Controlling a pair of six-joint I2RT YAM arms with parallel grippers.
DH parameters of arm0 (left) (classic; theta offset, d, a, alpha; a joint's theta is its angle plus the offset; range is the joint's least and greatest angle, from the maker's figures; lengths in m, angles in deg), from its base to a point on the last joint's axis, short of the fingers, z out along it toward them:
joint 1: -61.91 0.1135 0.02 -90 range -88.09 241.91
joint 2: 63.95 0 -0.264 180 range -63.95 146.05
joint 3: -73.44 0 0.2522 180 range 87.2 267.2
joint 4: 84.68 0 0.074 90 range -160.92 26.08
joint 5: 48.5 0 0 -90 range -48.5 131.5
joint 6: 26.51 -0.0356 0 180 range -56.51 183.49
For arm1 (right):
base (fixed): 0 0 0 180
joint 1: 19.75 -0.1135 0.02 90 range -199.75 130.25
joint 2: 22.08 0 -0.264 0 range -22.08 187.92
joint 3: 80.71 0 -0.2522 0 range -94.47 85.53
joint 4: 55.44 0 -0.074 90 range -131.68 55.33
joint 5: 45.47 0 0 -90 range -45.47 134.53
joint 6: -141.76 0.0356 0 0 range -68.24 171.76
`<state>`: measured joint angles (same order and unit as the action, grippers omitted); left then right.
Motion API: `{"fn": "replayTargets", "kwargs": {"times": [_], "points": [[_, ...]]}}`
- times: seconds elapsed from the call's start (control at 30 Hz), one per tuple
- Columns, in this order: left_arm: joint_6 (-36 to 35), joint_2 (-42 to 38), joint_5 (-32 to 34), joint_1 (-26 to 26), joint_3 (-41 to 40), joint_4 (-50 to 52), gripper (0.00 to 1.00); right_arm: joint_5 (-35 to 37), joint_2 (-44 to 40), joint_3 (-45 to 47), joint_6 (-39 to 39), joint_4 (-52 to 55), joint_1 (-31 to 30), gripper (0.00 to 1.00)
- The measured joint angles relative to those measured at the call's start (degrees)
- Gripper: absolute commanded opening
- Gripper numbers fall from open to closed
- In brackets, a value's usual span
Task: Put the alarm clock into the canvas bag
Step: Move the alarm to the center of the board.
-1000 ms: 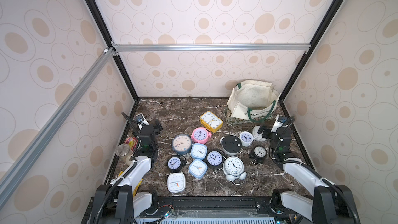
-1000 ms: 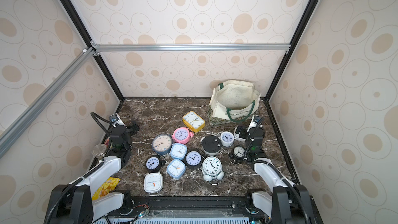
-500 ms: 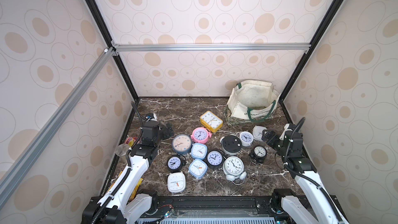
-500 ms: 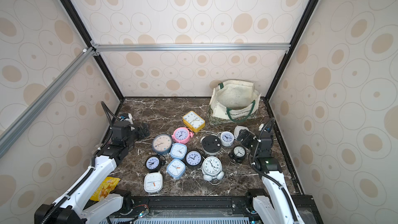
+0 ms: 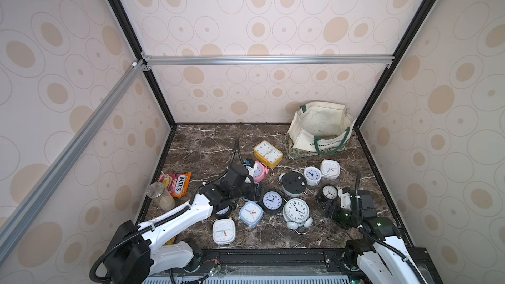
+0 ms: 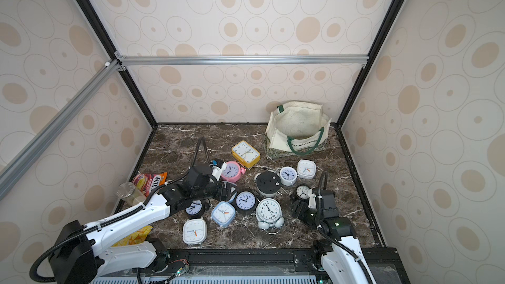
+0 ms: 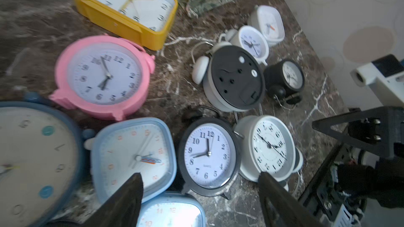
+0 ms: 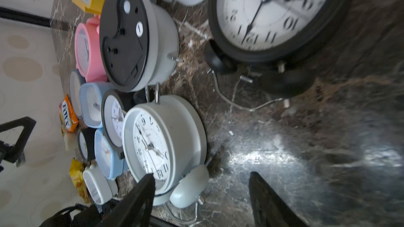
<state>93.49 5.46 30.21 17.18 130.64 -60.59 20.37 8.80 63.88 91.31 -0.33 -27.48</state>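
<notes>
Left wrist view: the left tool [image 7: 199,179] hangs low over the dark marbled surface [image 7: 172,84]. Its two dark fingers are apart and clamped on nothing. Just ahead of them, face up, lies a black-rimmed round alarm clock [image 7: 207,156] with "QUARTZ" printed small under the hands. Close on one side is a pale blue square clock [image 7: 133,156], and on the other a white twin-bell clock [image 7: 266,147]. Farther ahead, roughly between this tool and the bag, lie a pink clock [image 7: 102,77] and a yellow rectangular clock [image 7: 122,3].

In the right wrist view the right tool [image 8: 202,176] also has its fingers apart and holds nothing. The white twin-bell clock sits just beside one finger, and a small black clock [image 8: 269,12] lies ahead.

In both top views the canvas bag [image 5: 303,137] stands open-mouthed well beyond both tools, in the far corner on the right tool's side. A handle partly covers its green lettering; "ENARY" can be read. Every clock in view lies on the surface outside it.

Off the left tool's outer side, by the wall, lie an orange packet [image 5: 176,184] marked "FOX'S" and a lidded glass jar [image 5: 159,196].
</notes>
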Motion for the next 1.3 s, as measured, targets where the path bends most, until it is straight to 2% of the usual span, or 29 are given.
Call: {"fn": "replayTargets", "kwargs": {"times": [0.17, 0.47, 0.57, 0.67, 0.97, 1.1, 1.2, 1.3], "points": [[0.3, 5.2, -2.8, -3.8, 0.0, -2.1, 0.81, -3.4, 5.9, 1.7, 2.8, -4.8, -4.8, 0.7], [2.3, 8.2, -4.4, -4.2, 0.4, -4.6, 0.82, -4.1, 22.4, 1.2, 7.9, -20.4, -15.2, 0.66], [3.3, 9.2, -3.9, -4.2, 1.9, -4.0, 0.82, -4.3, 28.6, -0.7, 8.8, -24.7, -16.2, 0.62], [4.3, 9.6, -3.8, -3.6, 2.9, -3.8, 0.81, -4.9, 35.8, -3.9, 9.0, -29.9, -16.9, 0.54], [5.8, 9.6, -4.1, 0.6, 4.1, -3.0, 0.81, -7.8, 59.1, -16.7, 9.5, -49.3, -19.0, 0.49], [5.3, 9.5, -4.1, 2.2, 4.3, -1.4, 0.82, -7.4, 61.0, -19.6, 8.8, -50.6, -19.3, 0.51], [4.8, 8.9, -4.4, 2.6, 4.4, -0.4, 0.84, -6.3, 58.1, -20.5, 6.8, -48.1, -19.3, 0.58], [3.8, 7.7, -6.5, 2.6, 4.4, -0.5, 0.89, -5.3, 52.4, -20.8, 4.1, -44.0, -19.3, 0.7]]}}
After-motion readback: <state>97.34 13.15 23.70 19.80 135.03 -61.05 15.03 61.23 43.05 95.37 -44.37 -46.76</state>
